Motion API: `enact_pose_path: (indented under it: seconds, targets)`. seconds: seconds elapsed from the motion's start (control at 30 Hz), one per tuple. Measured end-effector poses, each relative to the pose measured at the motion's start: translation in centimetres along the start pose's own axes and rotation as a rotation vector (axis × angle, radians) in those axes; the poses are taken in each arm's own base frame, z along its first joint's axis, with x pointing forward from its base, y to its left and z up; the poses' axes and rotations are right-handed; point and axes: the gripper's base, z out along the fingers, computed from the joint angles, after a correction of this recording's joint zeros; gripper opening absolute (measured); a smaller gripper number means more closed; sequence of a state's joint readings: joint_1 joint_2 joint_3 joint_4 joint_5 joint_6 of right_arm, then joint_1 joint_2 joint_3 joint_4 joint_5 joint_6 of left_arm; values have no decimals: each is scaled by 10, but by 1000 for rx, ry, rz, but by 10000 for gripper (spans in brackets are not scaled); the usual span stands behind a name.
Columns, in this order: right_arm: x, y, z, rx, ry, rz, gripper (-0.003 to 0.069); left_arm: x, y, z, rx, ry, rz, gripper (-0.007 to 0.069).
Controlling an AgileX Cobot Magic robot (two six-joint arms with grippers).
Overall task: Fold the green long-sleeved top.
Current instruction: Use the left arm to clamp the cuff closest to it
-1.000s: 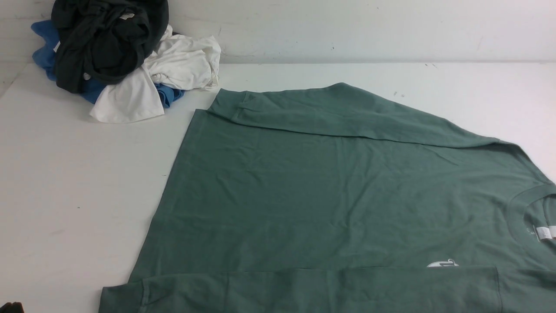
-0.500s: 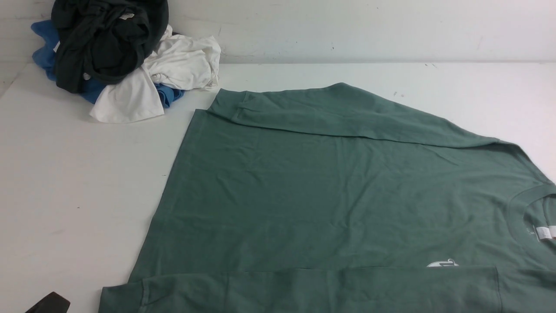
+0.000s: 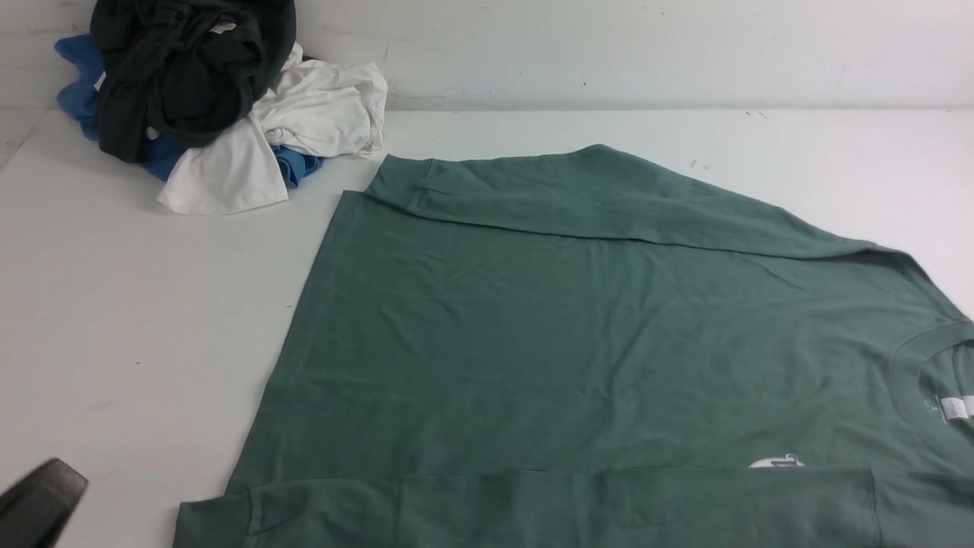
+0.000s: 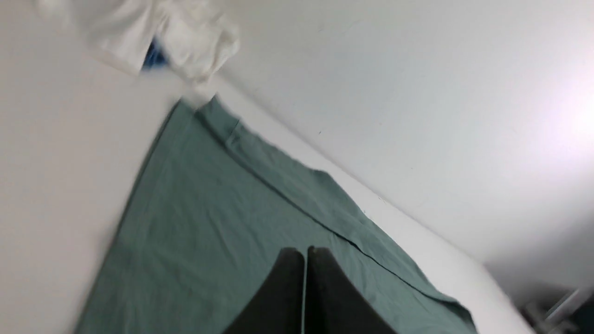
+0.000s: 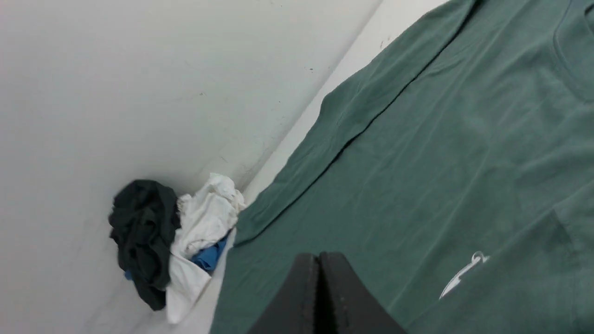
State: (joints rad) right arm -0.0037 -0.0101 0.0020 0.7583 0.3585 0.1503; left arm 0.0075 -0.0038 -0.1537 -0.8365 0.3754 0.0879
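Observation:
The green long-sleeved top [image 3: 578, 342] lies flat on the white table, neck to the right, hem to the left. Both sleeves are folded in over the body, one along the far edge [image 3: 609, 198], one along the near edge [image 3: 563, 506], which half covers the white chest logo [image 3: 776, 461]. My left gripper [image 3: 65, 476] shows as a blurred black tip at the lower left, left of the top and apart from it. Its wrist view shows it [image 4: 306, 253] shut and empty above the cloth [image 4: 218, 218]. My right gripper [image 5: 319, 258] is shut and empty over the top [image 5: 441, 153]; the front view does not show it.
A heap of black [image 3: 183, 68], white [image 3: 304, 114] and blue [image 3: 76, 84] garments sits at the table's far left corner against the wall. The white wall [image 3: 647, 46] runs along the far edge of the table.
My left gripper has come up into the front view's lower left corner. The top has not moved.

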Motion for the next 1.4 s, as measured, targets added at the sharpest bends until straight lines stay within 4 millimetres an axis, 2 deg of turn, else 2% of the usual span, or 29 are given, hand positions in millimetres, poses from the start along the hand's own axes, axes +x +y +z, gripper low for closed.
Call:
enact_pose_path:
  seconds: [0.03, 0.07, 0.1, 0.13, 0.2, 0.23, 0.27, 0.3, 0.33, 0.37, 0.43, 0.6, 0.7, 0.77, 0.8, 0.83, 0.97, 1.03, 1.17, 1.33, 1.4]
  targets:
    - [-4, 5, -1, -13, -13, -56, -15, -8, -9, -2, 12, 3, 76, -7]
    - [-17, 19, -5, -37, -62, -192, -15, -25, -26, 0, 7, 58, 219, -7]
    - [-24, 26, -6, -42, -84, -249, -15, -29, -31, 1, -2, 103, 258, -7]
    - [-36, 38, -7, -38, -110, -337, -15, -42, -41, 9, -39, 198, 347, -7]
    - [-52, 55, -3, -13, -114, -480, -15, -53, -46, 23, -95, 367, 423, -7]
    - [-56, 59, -1, -4, -110, -520, -15, -60, -50, 25, -113, 397, 460, -7]
    - [-72, 76, 8, 23, -67, -635, -15, -73, -52, 38, -189, 590, 532, -7]
    - [-81, 86, 15, 41, -22, -700, -15, -80, -50, 48, -235, 689, 556, -7]
    - [-89, 94, 21, 53, 11, -745, -15, -87, -50, 53, -273, 739, 586, -7]
    - [-100, 108, 34, 69, 113, -795, -15, -95, -46, 64, -346, 868, 604, -7]
    - [-104, 117, 47, 69, 247, -816, -15, -99, -38, 82, -424, 965, 612, -6]
    - [-98, 135, 70, 6, 536, -837, -15, -83, -19, 118, -496, 1134, 594, 41]
    - [-76, 140, 74, -68, 782, -874, -15, -59, 2, 150, -512, 1274, 531, 141]
    - [-63, 138, 72, -94, 923, -909, -15, -46, 15, 169, -518, 1315, 497, 223]
    - [-61, 138, 71, -96, 947, -915, -15, -45, 17, 170, -519, 1323, 493, 231]
    - [-55, 136, 69, -98, 1015, -943, -15, -36, 25, 181, -524, 1341, 478, 284]
    - [-52, 133, 68, -82, 1072, -1011, -15, -16, 48, 203, -541, 1374, 456, 391]
    - [-53, 132, 68, -70, 1068, -1022, -15, -6, 58, 211, -552, 1398, 447, 415]
    - [-54, 132, 70, -62, 1049, -1027, -15, 10, 74, 218, -568, 1431, 433, 426]
    - [-54, 133, 71, -64, 1028, -1028, -15, 32, 92, 213, -583, 1449, 424, 426]
    - [-55, 133, 72, -65, 1019, -1031, -15, 33, 93, 212, -583, 1442, 423, 422]
